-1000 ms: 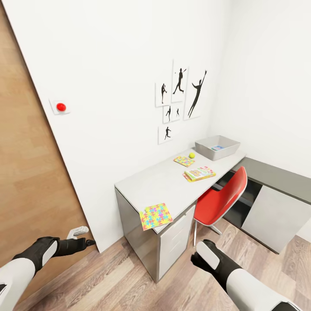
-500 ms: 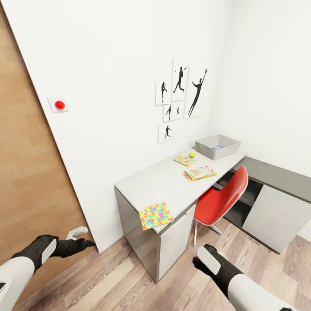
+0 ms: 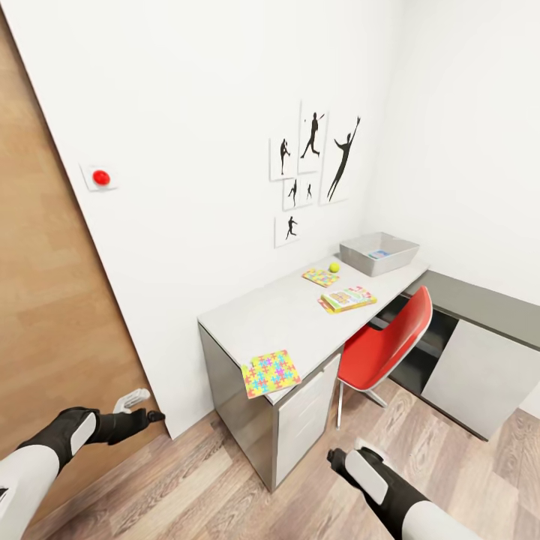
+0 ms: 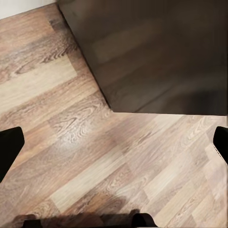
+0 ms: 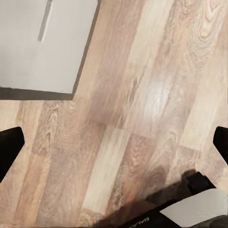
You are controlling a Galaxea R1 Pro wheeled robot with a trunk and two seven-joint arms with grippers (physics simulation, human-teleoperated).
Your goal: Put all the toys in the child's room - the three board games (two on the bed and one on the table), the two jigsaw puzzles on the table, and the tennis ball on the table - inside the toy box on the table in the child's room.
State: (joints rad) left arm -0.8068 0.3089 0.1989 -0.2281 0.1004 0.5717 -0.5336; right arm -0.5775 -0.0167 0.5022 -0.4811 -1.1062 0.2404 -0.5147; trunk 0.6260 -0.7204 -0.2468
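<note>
On the long grey table point(image 3: 277, 319), a large jigsaw puzzle point(image 3: 270, 373) overhangs the near edge. A smaller jigsaw puzzle point(image 3: 320, 277), the tennis ball point(image 3: 334, 267) and a board game point(image 3: 348, 299) lie farther along. The grey toy box point(image 3: 361, 257) stands at the table's far end with something flat and blue point(image 3: 379, 254) inside. My left gripper point(image 3: 150, 415) hangs low by the door, and its fingers point(image 4: 9, 147) stand wide apart over bare floor. My right gripper point(image 3: 335, 456) is low in front of the drawers, open with nothing between its fingers point(image 5: 9, 147). The bed is out of view.
A red chair point(image 3: 382, 345) is tucked under the table's far half. A dark-topped cabinet point(image 3: 480, 300) runs along the right wall. A wooden door point(image 3: 52, 300) stands at my left, and a red wall button point(image 3: 100, 178) beside it. Wood-plank floor point(image 3: 210, 487) lies ahead.
The whole picture has shifted slightly, so the camera moved. My right arm has sunk lower in the head view. The toys on the table lie as before.
</note>
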